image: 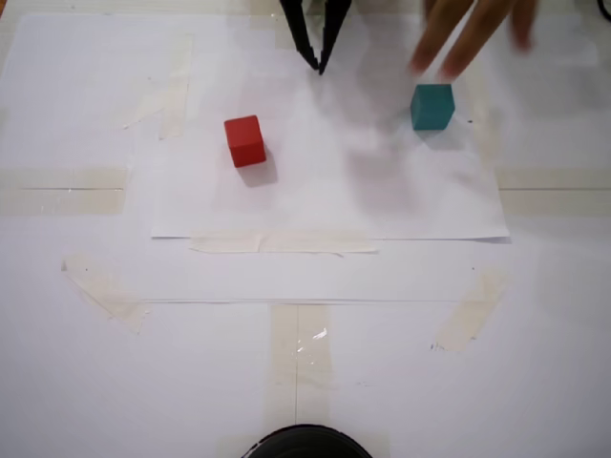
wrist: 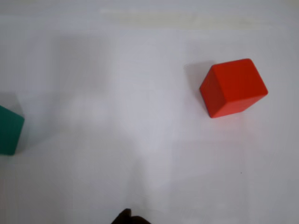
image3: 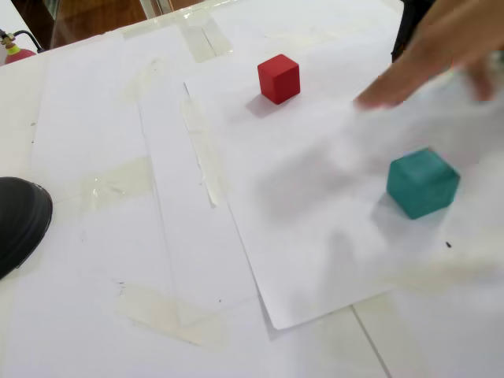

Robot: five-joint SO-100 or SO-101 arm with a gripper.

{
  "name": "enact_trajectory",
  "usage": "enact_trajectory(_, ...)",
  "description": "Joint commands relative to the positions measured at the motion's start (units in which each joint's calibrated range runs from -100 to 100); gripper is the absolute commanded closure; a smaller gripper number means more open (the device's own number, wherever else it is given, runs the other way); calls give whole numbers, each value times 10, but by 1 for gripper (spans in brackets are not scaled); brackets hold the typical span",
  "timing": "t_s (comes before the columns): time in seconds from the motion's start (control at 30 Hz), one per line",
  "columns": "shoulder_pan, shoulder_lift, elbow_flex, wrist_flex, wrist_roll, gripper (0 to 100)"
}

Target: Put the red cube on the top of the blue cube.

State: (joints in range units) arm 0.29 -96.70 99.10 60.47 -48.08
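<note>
Two cubes sit well apart on a white paper sheet (image: 329, 205) taped over a white table (image: 76, 382). In a fixed view the red cube (image: 245, 140) lies left of centre and the blue cube (image: 432, 106) to the right near the top, with bare paper between them. The gripper (image: 318, 65) hangs from the top edge between the two, above the paper, its dark fingers (image: 304, 40) drawn together to a near-closed point and holding nothing. A blurred human hand (image: 473, 33) reaches in from the top right, fingertips just above the blue cube; whether they touch it cannot be told. The sheet's front edge runs below both cubes, leaving open room around each. In the wrist view the red cube (wrist: 233, 87) sits right of centre, turned corner-on, while the blue cube (wrist: 9, 130) is cut by the left edge. A dark round object (image3: 20, 220) rests at the table's near edge, far from both cubes.
</note>
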Motion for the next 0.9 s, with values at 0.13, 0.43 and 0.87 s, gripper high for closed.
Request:
enact_trajectory(0.13,4,-7,8,2,1,100)
enact_trajectory(0.43,4,-7,8,2,1,100)
enact_trajectory(0.87,20,-7,8,-22,2,100)
